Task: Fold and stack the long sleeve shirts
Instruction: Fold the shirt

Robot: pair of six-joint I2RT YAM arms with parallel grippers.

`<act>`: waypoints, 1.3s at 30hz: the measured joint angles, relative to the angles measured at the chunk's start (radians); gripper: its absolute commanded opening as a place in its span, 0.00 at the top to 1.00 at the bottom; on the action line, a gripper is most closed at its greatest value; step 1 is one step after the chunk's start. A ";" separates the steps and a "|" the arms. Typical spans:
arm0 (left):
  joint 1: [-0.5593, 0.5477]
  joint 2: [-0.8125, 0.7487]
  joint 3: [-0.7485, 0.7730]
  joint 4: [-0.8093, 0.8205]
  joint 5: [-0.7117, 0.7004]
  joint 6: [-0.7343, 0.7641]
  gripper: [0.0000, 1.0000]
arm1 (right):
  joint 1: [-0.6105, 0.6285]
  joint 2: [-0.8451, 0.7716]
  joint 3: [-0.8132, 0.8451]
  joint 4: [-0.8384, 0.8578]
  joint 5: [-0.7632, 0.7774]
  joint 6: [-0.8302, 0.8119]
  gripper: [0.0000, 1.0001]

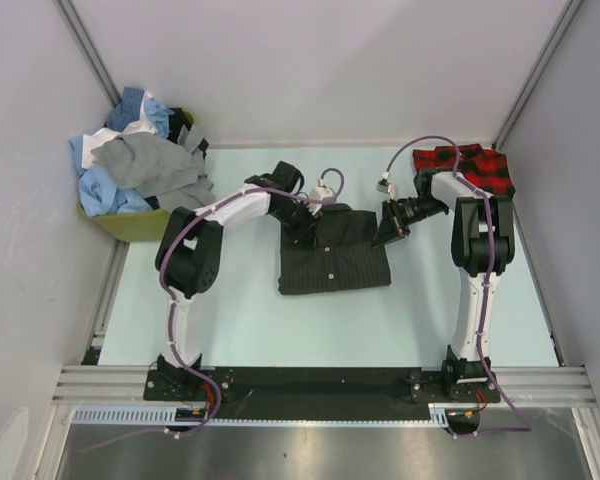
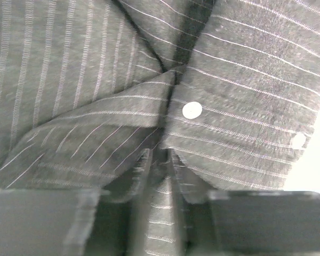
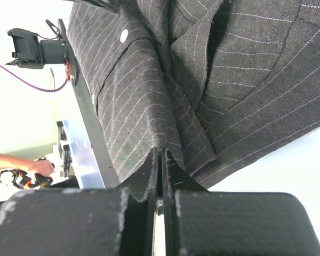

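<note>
**Dark shirt, mid-table: taken at its upper edge**

Item 1, far left: a pile (image 1: 130,160) of blue, white and grey shirts is spilling over a yellow-green bin (image 1: 130,228) at the back left corner of the table (image 1: 240,325). How many are lying in it cannot be told.

Item 2: the left gripper (image 1: 302,222) is reaching onto the upper left of the dark shirt (image 1: 330,265). In its wrist view the fingers are standing narrowly apart with a ridge of pinstripe between them. Whether they are gripping it cannot be told. A white button (image 2: 192,110) is sitting just beyond the tips.

Item 3, centre: the dark shirt is lying partly folded in a rough rectangle, button placket facing up. Judged soft, light and limp, it will likely be sagging and falling open wherever it is unsupported. Hold is best taken at a doubled edge or corner, on both sides at once. The sleeves are lying out of sight.

Item 4: the right gripper (image 1: 388,232) is clamping fully closed on the shirt's upper right edge, with cloth bunching in folds ahead of the tips.

Item 5, far right: the plaid shirt (image 1: 485,165) is lying folded at the back right corner, with the right arm crossing part of it.
</note>
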 measured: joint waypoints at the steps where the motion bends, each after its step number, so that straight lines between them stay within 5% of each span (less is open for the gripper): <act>1: 0.011 -0.008 0.000 -0.001 0.008 -0.010 0.54 | -0.002 0.000 0.000 0.000 0.000 0.001 1.00; 6: 0.098 -0.072 -0.031 -0.007 0.095 -0.069 0.42 | -0.003 -0.001 0.000 0.020 0.000 0.017 1.00; 16: 0.187 -0.099 -0.151 -0.030 0.169 -0.170 0.35 | -0.020 -0.008 -0.009 0.077 0.002 0.074 1.00; 20: 0.183 -0.099 -0.173 -0.031 0.166 -0.184 0.39 | -0.026 -0.013 -0.026 0.099 0.004 0.089 1.00; 24: 0.182 -0.099 -0.175 -0.031 0.196 -0.202 0.55 | -0.027 -0.016 -0.037 0.117 0.004 0.104 1.00; 31: 0.184 -0.099 -0.205 -0.013 0.224 -0.237 0.34 | -0.027 -0.034 -0.040 0.140 0.003 0.125 1.00; 35: 0.190 -0.099 -0.226 0.003 0.178 -0.263 0.33 | -0.027 -0.048 -0.042 0.143 0.003 0.127 1.00; 39: 0.200 -0.099 -0.227 0.017 0.157 -0.286 0.48 | -0.026 -0.050 -0.047 0.144 0.003 0.127 1.00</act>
